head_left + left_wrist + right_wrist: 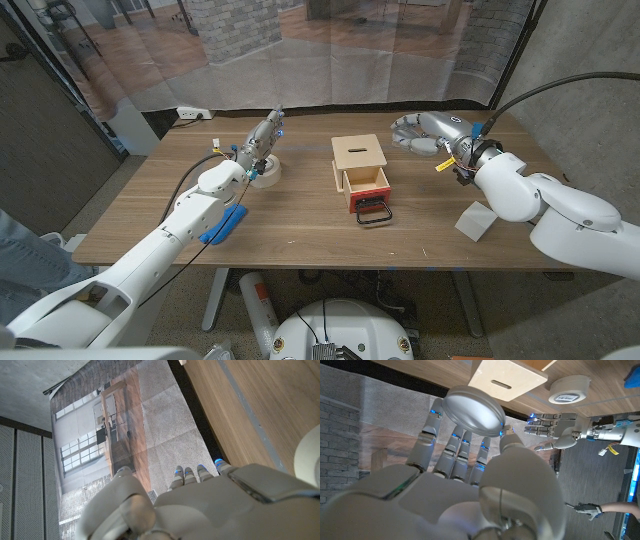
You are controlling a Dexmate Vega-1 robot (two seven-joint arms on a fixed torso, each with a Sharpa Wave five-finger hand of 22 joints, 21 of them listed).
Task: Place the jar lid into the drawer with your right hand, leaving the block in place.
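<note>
My right hand (425,132) is raised over the table's far right and grips the silver jar lid (472,410) between its fingers and thumb. To its left stands the wooden box (358,153) with a slot in its top. The box's red drawer (368,190) is pulled open toward me, black handle in front. A blue block (225,222) lies on the table at the left, partly behind my left forearm. My left hand (262,140) hovers over a white round container (266,173) with its fingers straight and holds nothing.
A white block (473,220) lies near the front right by my right forearm. The white round container (568,390) sits left of the wooden box (512,377). A plastic curtain hangs behind the table's far edge. A person's gloved hand (587,510) shows beyond the table.
</note>
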